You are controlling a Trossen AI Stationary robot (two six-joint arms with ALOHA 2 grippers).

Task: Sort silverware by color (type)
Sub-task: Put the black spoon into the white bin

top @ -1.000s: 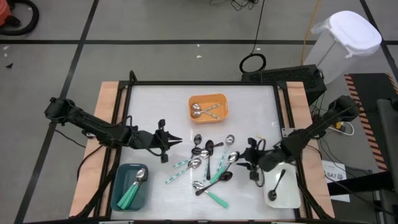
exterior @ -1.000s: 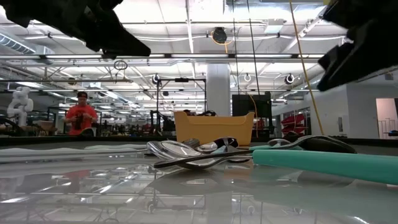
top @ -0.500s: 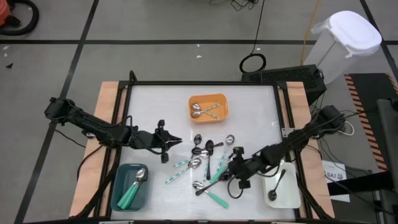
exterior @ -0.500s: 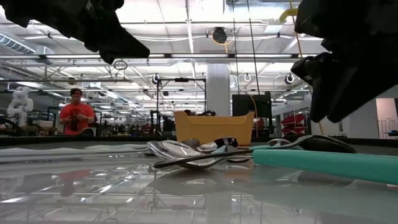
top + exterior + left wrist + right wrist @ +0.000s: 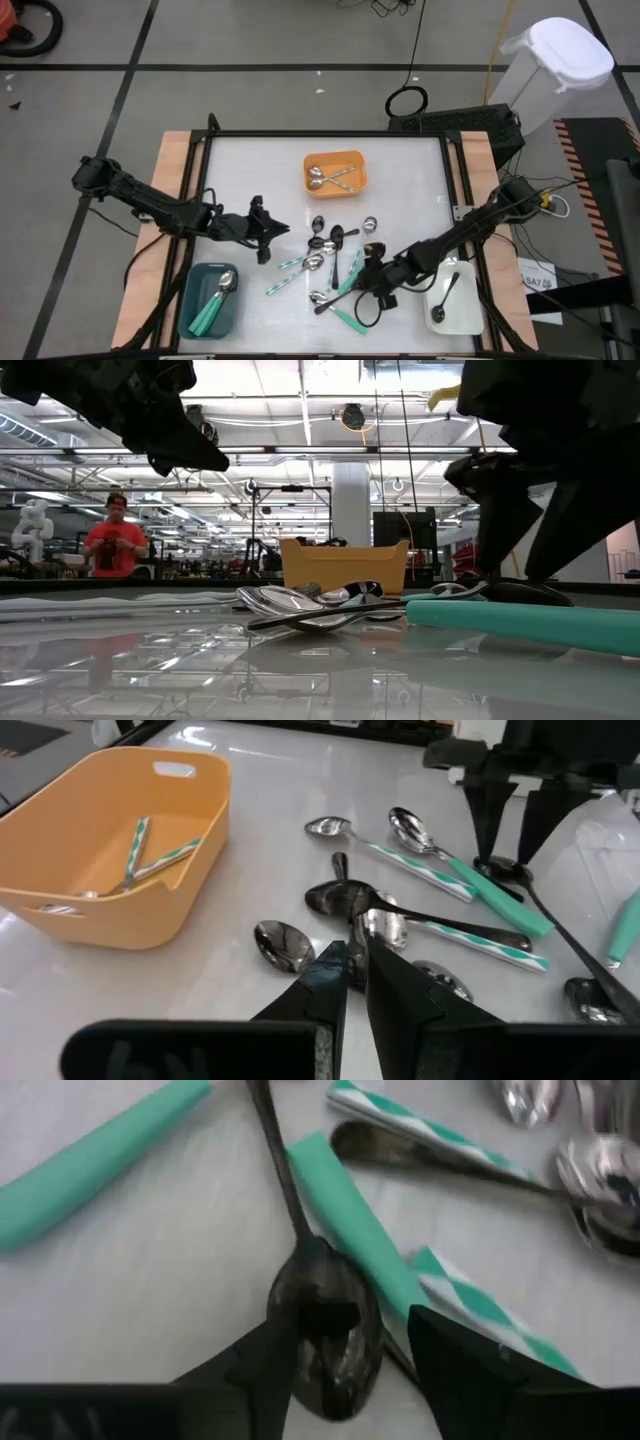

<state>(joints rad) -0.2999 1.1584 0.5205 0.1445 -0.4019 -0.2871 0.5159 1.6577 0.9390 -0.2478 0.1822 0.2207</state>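
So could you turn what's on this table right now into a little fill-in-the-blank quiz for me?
1. The right gripper stands with open jaws over the bowl of a ____ spoon.
2. The white tray holds ____ black spoon.
3. The two striped-handled spoons lie in the ____ tray.
4. The left gripper is ____ and holds nothing.

Missing words: black; one; orange; shut
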